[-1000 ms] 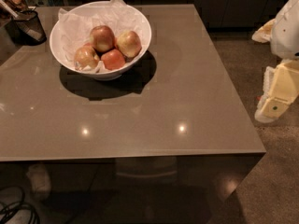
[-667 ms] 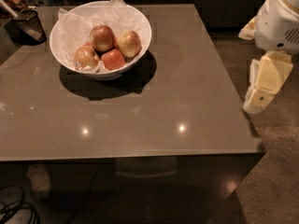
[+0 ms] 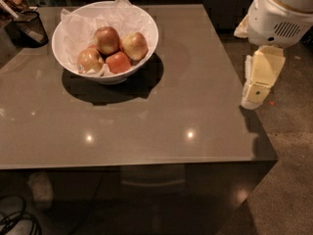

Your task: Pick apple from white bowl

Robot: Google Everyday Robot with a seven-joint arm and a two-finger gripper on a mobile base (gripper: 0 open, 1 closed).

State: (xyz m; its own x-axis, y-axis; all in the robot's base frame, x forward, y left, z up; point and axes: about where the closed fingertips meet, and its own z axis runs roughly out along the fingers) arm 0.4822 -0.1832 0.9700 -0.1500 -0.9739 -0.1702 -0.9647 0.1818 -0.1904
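Looking at my feed, I find the gripper (image 3: 254, 96) hanging in the air at the right side of the view, pointing downward beneath the arm's bulky white wrist housing (image 3: 281, 16), just beside the right edge of the grey table (image 3: 171, 111). It shows me only its cream-coloured flank, but it is fully open. Well apart from the gripper, across the tabletop to its left and farther back, sits the white bowl (image 3: 145, 21), lined with crumpled white paper (image 3: 80, 26). Four apples lie together inside it. The apple (image 3: 134, 45) I am after, the palest one with yellow-green skin and a soft blush, rests on the side of the pile nearest the gripper, touching a red-topped apple (image 3: 107, 39) on its far side and an all-red apple (image 3: 119, 62) just in front. Farther from the gripper than the bowl, at the table's back left corner, stands a small dark mesh cup (image 3: 30, 27).
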